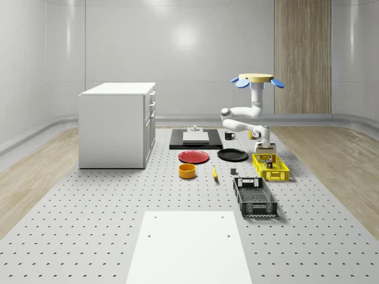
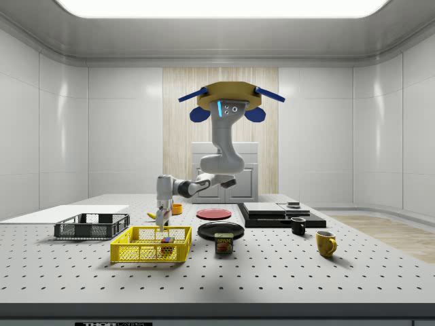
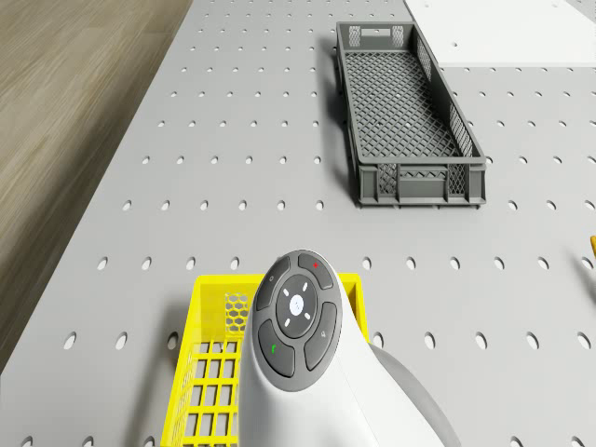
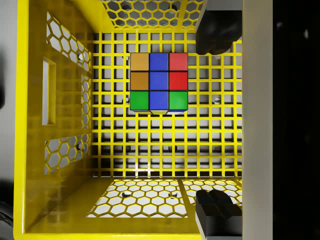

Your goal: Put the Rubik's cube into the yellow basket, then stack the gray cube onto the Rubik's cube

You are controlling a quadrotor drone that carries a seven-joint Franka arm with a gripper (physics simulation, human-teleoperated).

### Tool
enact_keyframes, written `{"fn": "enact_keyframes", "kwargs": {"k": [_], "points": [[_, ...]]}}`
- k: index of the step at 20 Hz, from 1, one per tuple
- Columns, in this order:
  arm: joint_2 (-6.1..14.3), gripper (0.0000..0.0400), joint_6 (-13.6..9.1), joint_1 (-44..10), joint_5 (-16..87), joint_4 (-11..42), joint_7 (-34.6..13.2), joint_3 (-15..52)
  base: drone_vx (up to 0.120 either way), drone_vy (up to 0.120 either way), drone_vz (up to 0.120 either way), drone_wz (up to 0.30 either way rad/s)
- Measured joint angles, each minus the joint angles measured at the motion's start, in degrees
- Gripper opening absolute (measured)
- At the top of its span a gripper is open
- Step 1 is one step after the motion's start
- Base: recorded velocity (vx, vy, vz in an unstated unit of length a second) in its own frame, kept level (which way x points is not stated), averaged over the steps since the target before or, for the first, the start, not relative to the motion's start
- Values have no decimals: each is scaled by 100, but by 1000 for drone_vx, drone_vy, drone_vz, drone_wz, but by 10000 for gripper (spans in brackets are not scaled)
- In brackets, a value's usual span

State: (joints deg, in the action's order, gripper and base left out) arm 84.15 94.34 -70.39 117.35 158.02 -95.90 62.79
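Drone [image 2: 230, 100]: hovering above the table [image 1: 89, 225]. Jaws [image 2: 161, 221]: spread, empty, poised over the yellow basket [image 2: 150, 245]. Rubik's cube [image 4: 159, 82]: on basket floor, at 12 o'clock from the wrist view's centre

Glossy yellow plastic basket [image 4: 60, 165], matt grey perforated table [image 3: 233, 140], smooth-faced Rubik's cube [image 4: 159, 82]
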Motion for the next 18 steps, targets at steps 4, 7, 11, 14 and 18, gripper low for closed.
{"fn": "enact_keyframes", "kwargs": {"k": [4, 7, 11, 14, 18], "points": [[-15, 400, -14, 8, 7, 1, 6, -2, 0, -120, 0, 0], [-25, 400, -24, 14, 12, 2, 10, -3, 13, -120, 0, 0], [-39, 400, -37, 21, 18, 4, 16, -5, 120, -120, 0, 0], [-49, 400, -46, 27, 23, 5, 20, -7, 53, -120, 0, 0], [-61, 400, -58, 34, 29, 6, 25, -9, 80, -120, 0, 0]]}}
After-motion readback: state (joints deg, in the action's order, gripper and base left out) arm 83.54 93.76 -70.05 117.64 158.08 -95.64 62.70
